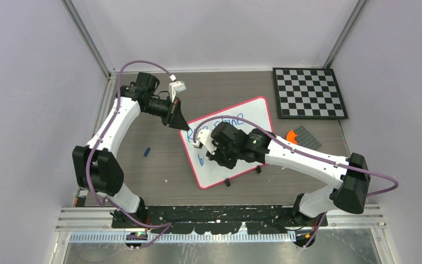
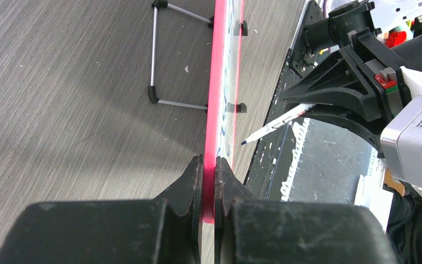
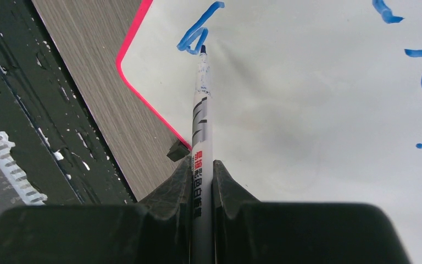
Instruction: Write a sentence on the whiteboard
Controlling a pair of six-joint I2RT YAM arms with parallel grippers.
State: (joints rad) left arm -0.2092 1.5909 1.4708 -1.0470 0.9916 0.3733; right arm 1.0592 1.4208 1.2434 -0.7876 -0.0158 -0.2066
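Grey wood-grain tabletop [image 1: 159, 176] fills the middle of the overhead view, boxed in by pale walls. The whiteboard [image 1: 211, 176] lies slanted at the centre of the frame, its red-pink rim all round and two black clips [image 1: 227, 182] on its lower edge. The sentence [image 1: 220, 124] runs in blue across the board's upper part, and the right arm covers much of it (only the opening letters, later ones above the arm and a few strokes lower down can be read).

The left gripper [image 1: 182, 124] comes in from the upper left. In its wrist view the fingers [image 2: 189, 187] are pressed onto the rim from both sides, pinching the board's edge. A wire stand [image 2: 156, 60] shows behind the board there.

The right gripper [image 1: 200, 144] sits over the board's left half. Its fingers [image 3: 178, 184] are closed on a white marker [image 3: 202, 121], whose dark tip meets a blue stroke near the rounded corner at the upper left of that view.

A checkerboard [image 1: 309, 92] lies at the upper right, an orange piece [image 1: 292, 135] just right of the whiteboard, and a small blue object [image 1: 148, 150] to its left.
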